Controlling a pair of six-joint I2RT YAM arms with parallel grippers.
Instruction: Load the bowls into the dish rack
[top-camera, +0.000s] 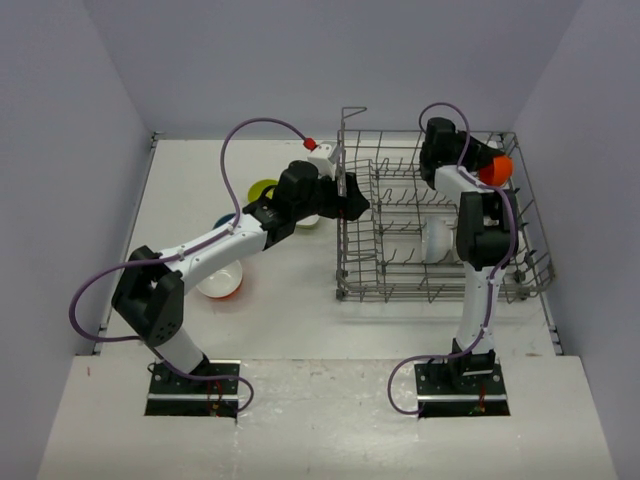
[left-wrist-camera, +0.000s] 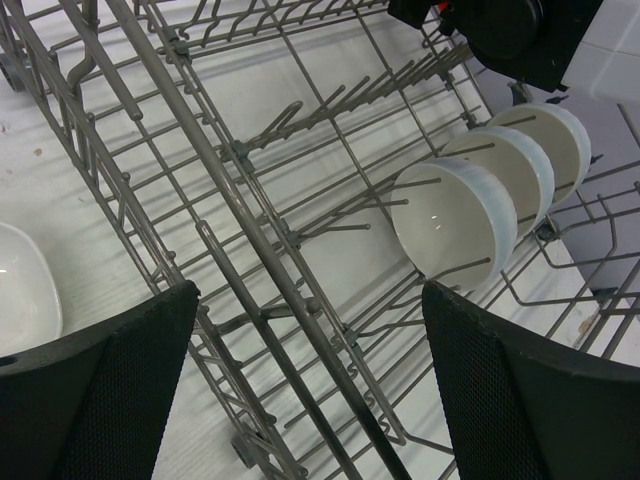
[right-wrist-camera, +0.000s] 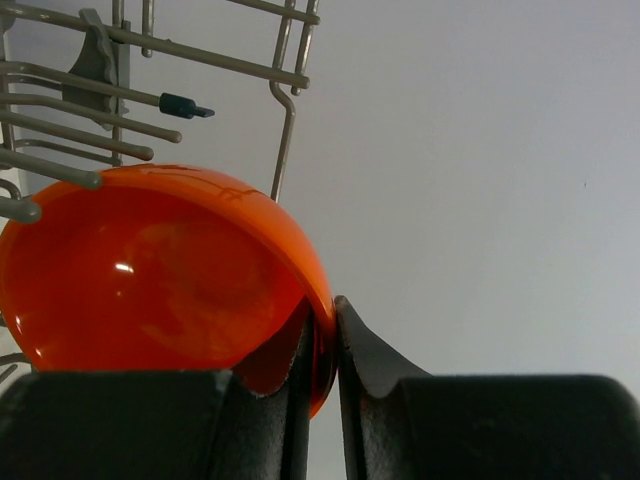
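We see only slivers of the yellow-green bowl (top-camera: 262, 187) and blue bowl (top-camera: 223, 221) behind the left arm (top-camera: 215, 243); the left wrist view's edge cuts off a white bowl (left-wrist-camera: 20, 290).

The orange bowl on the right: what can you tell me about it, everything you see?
The orange bowl is glossy, smooth and rounded, plain orange, like glazed ceramic. It is tipped on its side, and the right gripper pinches its rim between two black fingers. It hangs at the far right part of the grey wire dish rack, whose prongs cross one edge; whether they touch is unclear.
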